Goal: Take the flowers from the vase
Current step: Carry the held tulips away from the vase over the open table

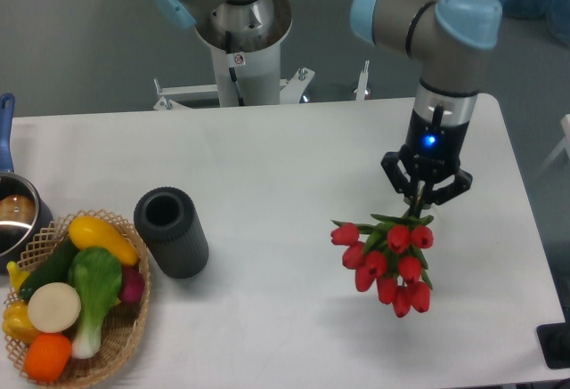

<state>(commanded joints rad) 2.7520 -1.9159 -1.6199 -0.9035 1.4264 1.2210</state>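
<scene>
The flowers (pixel 389 263), a bunch of red tulip buds with green leaves, hang at the right of the table with the buds pointing toward the front. My gripper (pixel 419 200) is right above them and is shut on their green stems, which are mostly hidden between the fingers. The vase (pixel 172 231), a dark ribbed cylinder with an open round mouth, stands upright at the left-middle of the table, well apart from the gripper and with nothing in it.
A wicker basket (pixel 134 328) with vegetables and fruit sits at the front left, next to the vase. A shiny metal pot (pixel 18 214) with a blue handle is at the left edge. The arm's base (pixel 239 42) stands behind the table.
</scene>
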